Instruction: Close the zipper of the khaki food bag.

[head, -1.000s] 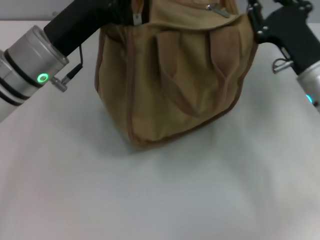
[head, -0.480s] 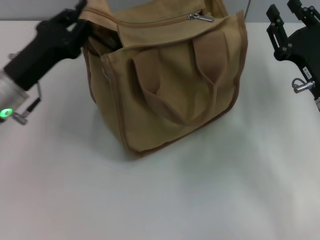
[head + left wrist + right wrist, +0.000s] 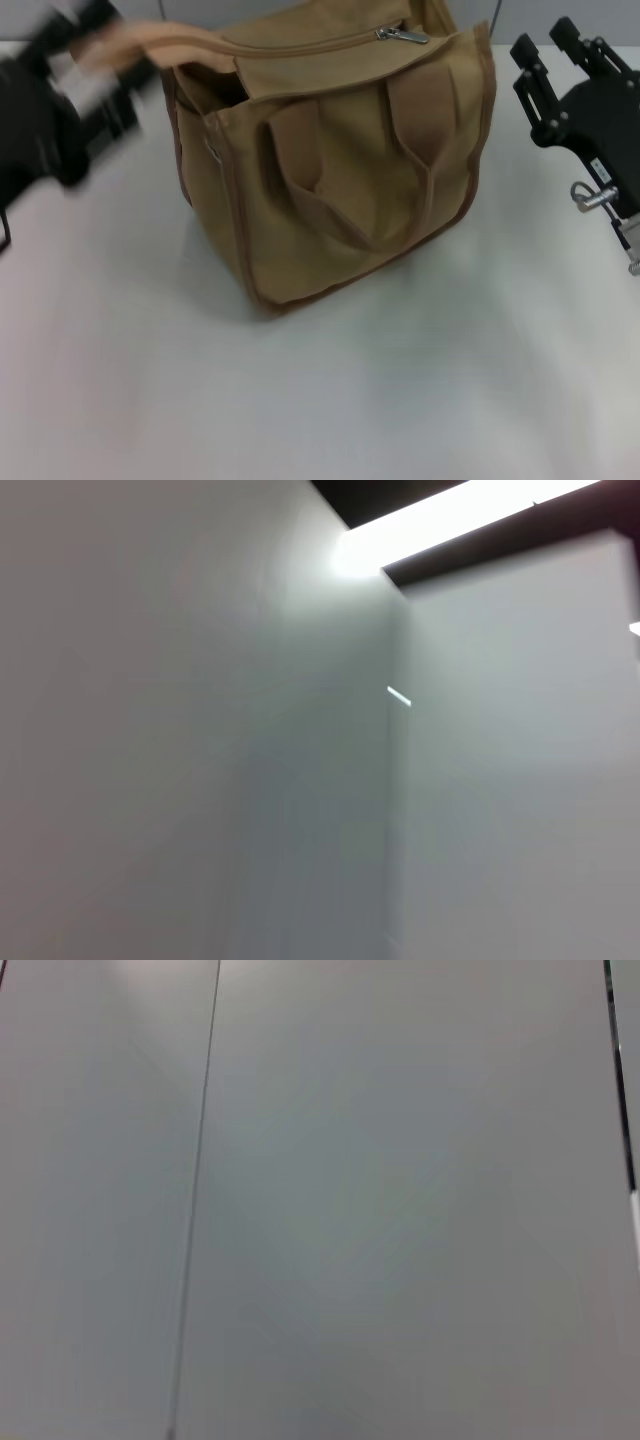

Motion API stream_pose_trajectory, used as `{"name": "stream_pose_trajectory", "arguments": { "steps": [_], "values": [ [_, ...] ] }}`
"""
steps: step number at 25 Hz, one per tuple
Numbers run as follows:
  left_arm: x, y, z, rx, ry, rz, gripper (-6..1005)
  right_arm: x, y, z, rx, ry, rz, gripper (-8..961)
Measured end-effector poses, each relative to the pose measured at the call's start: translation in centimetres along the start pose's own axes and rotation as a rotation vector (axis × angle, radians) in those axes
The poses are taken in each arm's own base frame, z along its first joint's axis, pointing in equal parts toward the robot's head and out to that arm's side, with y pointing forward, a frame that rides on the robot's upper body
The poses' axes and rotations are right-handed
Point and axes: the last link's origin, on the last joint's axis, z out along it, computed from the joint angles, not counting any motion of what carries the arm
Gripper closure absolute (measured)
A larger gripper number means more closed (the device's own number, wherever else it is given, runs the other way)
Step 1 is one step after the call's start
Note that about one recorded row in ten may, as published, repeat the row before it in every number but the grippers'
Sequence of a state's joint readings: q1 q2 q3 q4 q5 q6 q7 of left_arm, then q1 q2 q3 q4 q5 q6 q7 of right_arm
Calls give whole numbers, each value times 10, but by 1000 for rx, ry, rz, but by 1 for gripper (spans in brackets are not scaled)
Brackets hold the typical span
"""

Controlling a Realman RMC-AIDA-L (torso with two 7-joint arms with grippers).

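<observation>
Left end effector (image 3: 95, 45) sits blurred at the bag's (image 3: 340, 190) upper left corner, against a stretched-out strip of khaki fabric; it is apart, though whether it is opening cannot be told. Bag stands mid-tabletop (image 3: 350, 400), zipper (image 3: 330, 42) along its top, silver pull (image 3: 402, 35) near the right end. Right end effector (image 3: 548, 60) hovers just right of the bag, fingers apart, gripping nothing.

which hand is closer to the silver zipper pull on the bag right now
The right hand; it hangs just off the bag's right side. The pull tab sits near that end. The left hand is at the bag's far left corner.
</observation>
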State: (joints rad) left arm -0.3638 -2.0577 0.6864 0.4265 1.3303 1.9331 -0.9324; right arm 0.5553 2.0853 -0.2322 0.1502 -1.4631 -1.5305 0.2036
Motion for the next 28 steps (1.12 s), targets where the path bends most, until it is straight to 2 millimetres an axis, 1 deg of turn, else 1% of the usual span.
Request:
{"name": "stream_pose_trajectory", "arguments": {
  "steps": [2, 5, 8, 10, 12, 14, 18, 20, 22, 28],
  "values": [
    [-3, 12, -9, -81, -75, -7, 330, -1, -5, -7, -44, 13, 80, 525],
    [-10, 25, -25, -123, -162, -24, 213, -5, -8, -20, -129, 24, 150, 525],
    [-22, 38, -41, -161, -265, -23, 199, -9, -7, -34, -235, 44, 183, 526],
    [-32, 44, -47, -184, -331, -21, 189, -10, -5, -42, -317, 85, 188, 524],
    [-44, 48, -48, -186, -384, -25, 179, -7, -2, -47, -386, 135, 185, 521],
    [-56, 46, -44, -172, -438, -28, 170, -4, 0, -52, -441, 180, 167, 518],
    [-71, 45, -35, -193, -505, -44, 165, 3, 13, -60, -565, 254, 146, 404],
    [-74, 46, -32, -210, -511, -45, 165, 5, 20, -62, -615, 277, 147, 347],
    [-76, 46, -29, -221, -517, -48, 165, 9, 28, -66, -672, 306, 152, 174],
    [-84, 53, -30, -282, -561, -27, 165, 12, 39, -72, -748, 344, 176, 174]
  ]
}}
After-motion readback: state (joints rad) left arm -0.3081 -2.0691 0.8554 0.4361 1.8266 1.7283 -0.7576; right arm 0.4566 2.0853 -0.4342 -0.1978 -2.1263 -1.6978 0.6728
